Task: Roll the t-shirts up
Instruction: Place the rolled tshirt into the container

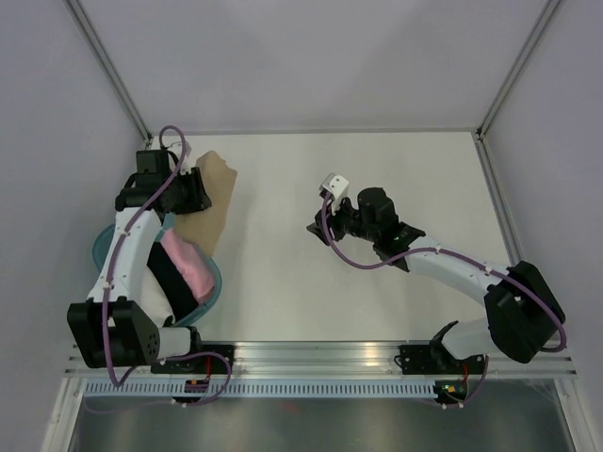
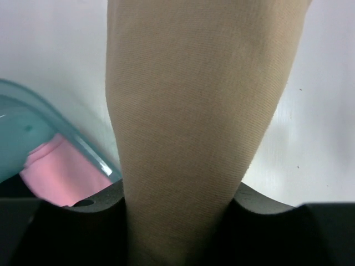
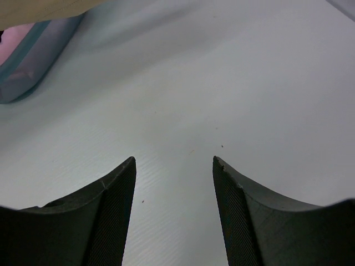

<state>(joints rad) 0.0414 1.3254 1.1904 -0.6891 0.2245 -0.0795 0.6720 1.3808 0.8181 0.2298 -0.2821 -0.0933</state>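
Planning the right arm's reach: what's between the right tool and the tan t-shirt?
Nothing: between the right tool and the tan t-shirt only bare table shows, in the top view.

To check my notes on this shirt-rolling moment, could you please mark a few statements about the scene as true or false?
1. The left hand is shut on the tan t-shirt. True.
2. The right hand grips a rolled white shirt. False: it is open and holds nothing, with only the table beneath it.
3. The pink t-shirt lies in the teal basket. True.
4. The tan t-shirt is spread flat in the middle of the table. False: it is held by the left hand at the table's left side, next to the basket.
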